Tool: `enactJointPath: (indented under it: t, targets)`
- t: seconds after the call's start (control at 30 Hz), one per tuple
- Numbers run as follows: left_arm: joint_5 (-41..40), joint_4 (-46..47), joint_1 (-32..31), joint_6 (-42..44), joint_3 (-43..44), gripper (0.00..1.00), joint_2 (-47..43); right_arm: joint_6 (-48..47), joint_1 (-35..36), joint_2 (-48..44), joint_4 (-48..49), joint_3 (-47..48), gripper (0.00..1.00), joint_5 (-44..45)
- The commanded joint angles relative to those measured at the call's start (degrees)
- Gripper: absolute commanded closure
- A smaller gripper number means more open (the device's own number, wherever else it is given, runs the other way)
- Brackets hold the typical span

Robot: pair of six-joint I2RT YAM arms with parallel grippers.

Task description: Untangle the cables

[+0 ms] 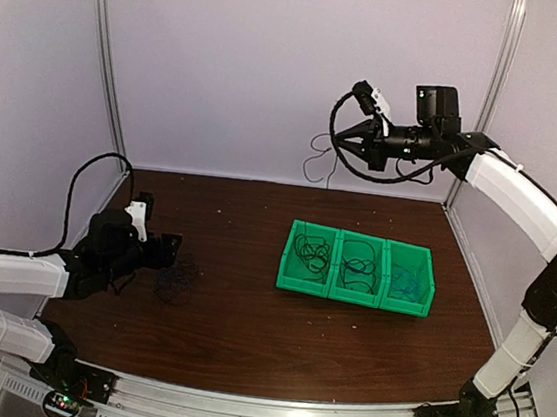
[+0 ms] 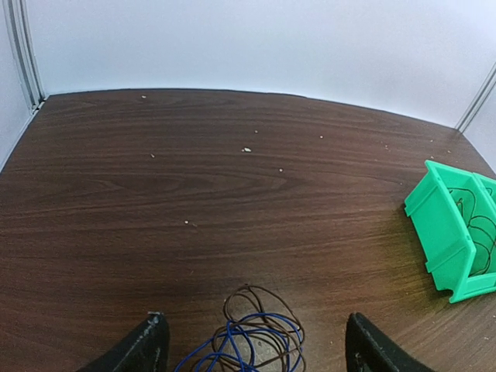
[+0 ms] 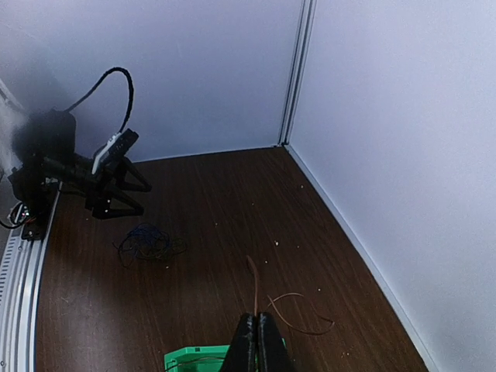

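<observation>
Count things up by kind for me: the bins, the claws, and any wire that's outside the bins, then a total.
Green bins: 3
Wire tangle in front of the left claw: 1
Single wire pinched in the right claw: 1
Claws: 2
Total: 7

Right hand [image 3: 256, 322] pinches a thin, seemingly brown cable [image 3: 255, 287] above the table [image 3: 217, 217].

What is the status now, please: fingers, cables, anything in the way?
Left fingers open, low by the tangle on table. Right fingers shut on one thin wire, raised high. Green bins clear of both.
</observation>
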Motion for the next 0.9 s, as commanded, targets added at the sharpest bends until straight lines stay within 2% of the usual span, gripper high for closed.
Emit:
enactJointPath:
  t: [0.0,0.4,0.6,0.87]
  targets:
    - [-1.19,2.66,-0.30,-0.03,-0.76,0.21,-0.45,-6.11,0.13,2.59,-0.51,-3.66,1.00,3.81]
    - [-2.39,2.48,-0.31,0.14,-1.92,0.21,-1.51,-16.59,0.21,8.91,-3.09,-10.29,1.00,7.83]
    - [-2.39,2.81,-0.31,0.07,-1.74,0.21,-1.11,-23.83,2.79,12.14,-10.03,-10.79,1.00,11.65]
    - [-2.13,2.19,-0.31,-0.59,-1.66,0.21,-1.30,-24.44,5.35,17.58,-11.81,-10.46,1.00,18.44]
